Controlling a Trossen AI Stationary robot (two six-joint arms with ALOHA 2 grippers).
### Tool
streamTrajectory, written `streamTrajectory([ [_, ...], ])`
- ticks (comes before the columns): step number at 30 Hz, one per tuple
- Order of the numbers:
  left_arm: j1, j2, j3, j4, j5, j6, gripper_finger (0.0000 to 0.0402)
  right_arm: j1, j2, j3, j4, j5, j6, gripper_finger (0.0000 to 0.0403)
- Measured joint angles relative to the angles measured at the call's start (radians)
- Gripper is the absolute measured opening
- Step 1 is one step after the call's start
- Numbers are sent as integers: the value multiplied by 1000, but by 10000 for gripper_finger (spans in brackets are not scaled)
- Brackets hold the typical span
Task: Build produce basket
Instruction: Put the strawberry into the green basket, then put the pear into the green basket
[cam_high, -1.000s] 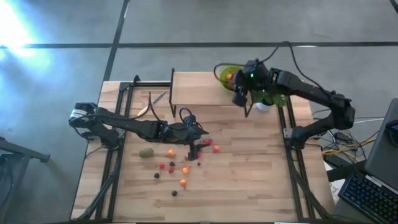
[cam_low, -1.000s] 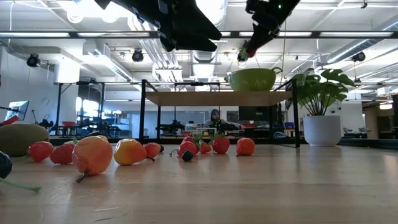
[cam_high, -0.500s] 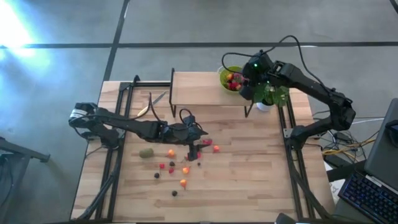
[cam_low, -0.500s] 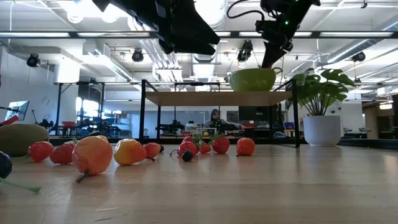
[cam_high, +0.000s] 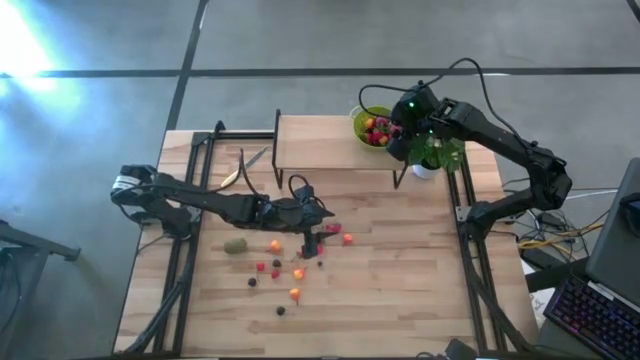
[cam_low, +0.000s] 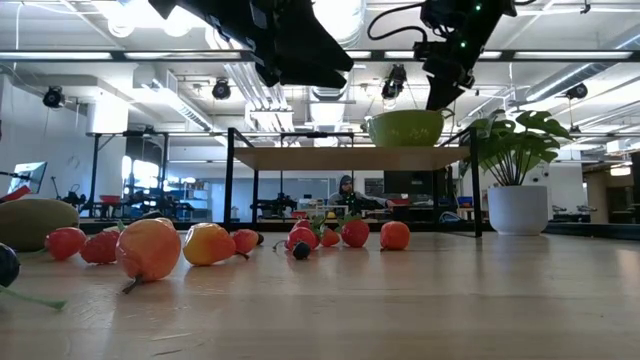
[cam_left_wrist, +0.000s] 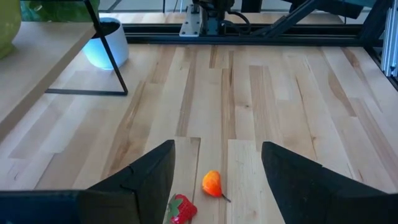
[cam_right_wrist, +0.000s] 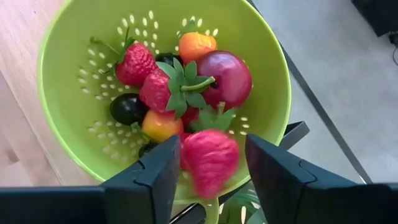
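Over the green colander (cam_right_wrist: 158, 93) on the raised shelf (cam_high: 315, 140), right gripper (cam_right_wrist: 208, 171) fingers spread, strawberry (cam_right_wrist: 210, 162) dropping in; best hold centred until it settles; left gripper (cam_left_wrist: 214, 168) open above table (cam_high: 400, 270) berries (cam_high: 275, 245).

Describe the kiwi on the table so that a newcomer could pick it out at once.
On the wooden table, find the fruit scattered below the left gripper. The kiwi lies at that scatter's left edge: a dull brownish-green oval, larger than the small red, orange and dark pieces beside it.
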Motion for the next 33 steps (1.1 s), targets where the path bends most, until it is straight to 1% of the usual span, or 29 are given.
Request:
streamTrajectory([
  [9,0,0,0,-6,0,0,245,1,0,4,7,3,-16,220],
  [13,0,0,0,-23,0,0,245,25,-5,33,7,3,-34,226],
  [16,0,0,0,-57,0,0,245,66,-16,49,7,2,-33,222],
  [22,0,0,0,-115,0,0,244,214,-52,48,-2,-1,-9,203],
  [33,0,0,-4,-193,-1,-4,244,589,-70,-28,17,1,107,186],
])
